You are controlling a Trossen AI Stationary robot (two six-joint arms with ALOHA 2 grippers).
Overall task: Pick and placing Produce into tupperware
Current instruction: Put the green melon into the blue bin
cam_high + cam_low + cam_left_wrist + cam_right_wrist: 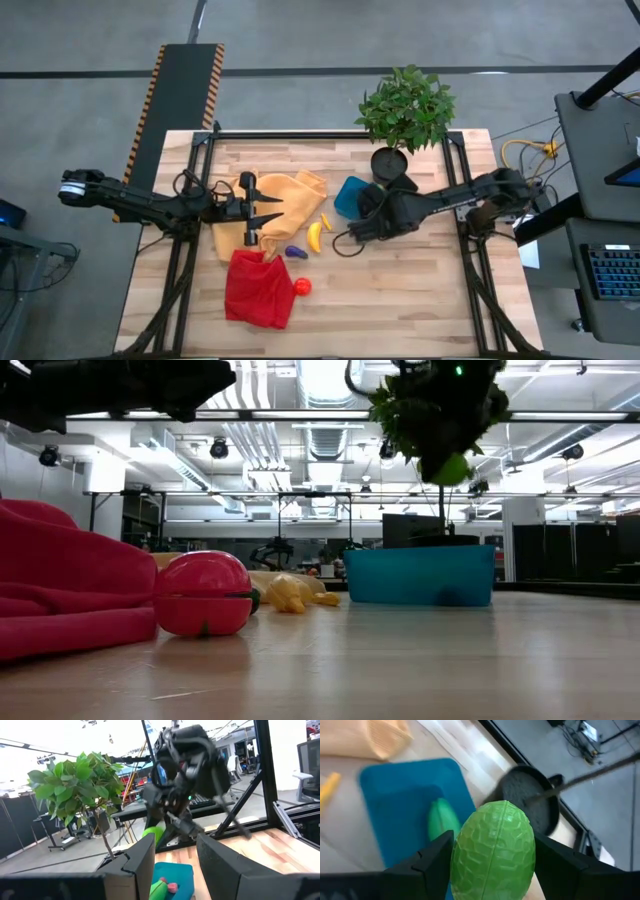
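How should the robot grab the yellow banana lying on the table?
Probably from straight above, across its narrow middle. The banana lies flat on the bare wood, long and thin, so fingers closing on its two long sides should fit best. The purple piece sits close to its lower end, so staying near the middle keeps the fingers away from it.

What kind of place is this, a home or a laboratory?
Probably a robotics lab in a large open hall: a wooden table with a metal frame, exposed ceiling ducts, and a desk with a keyboard beside it.
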